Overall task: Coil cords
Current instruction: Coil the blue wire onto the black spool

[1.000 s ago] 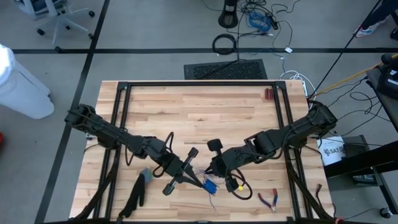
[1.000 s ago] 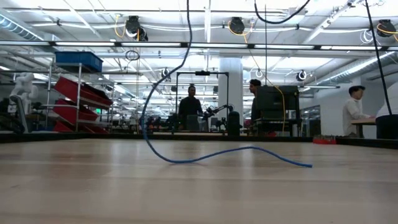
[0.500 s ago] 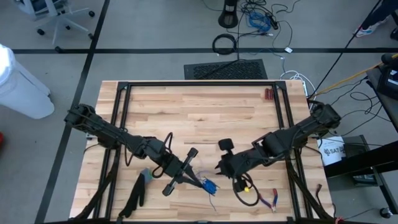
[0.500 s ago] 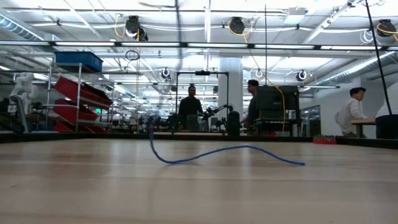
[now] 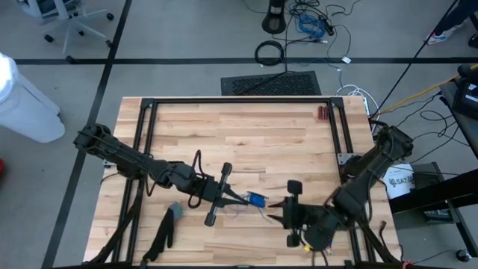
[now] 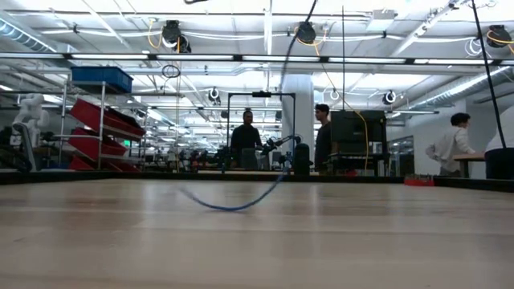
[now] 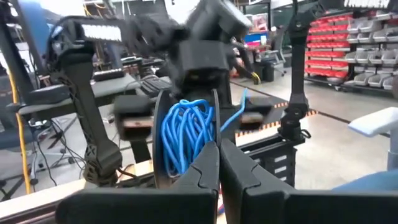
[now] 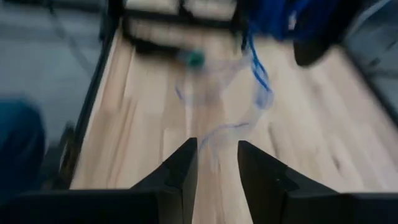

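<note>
I see the cord, bright blue, bundled in loose loops, clamped in my left hand above the desk front; right hand fingers apart, empty. Trailing end blurred.

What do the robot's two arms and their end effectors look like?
Both are dark, jointed arms with black cabling along the links. The left end effector has two flat matte black fingers with stepped inner edges; the right end effector has matching black fingers, and a small yellow part shows near its wrist.

Dark jointed arms (blocky wrists).
</note>
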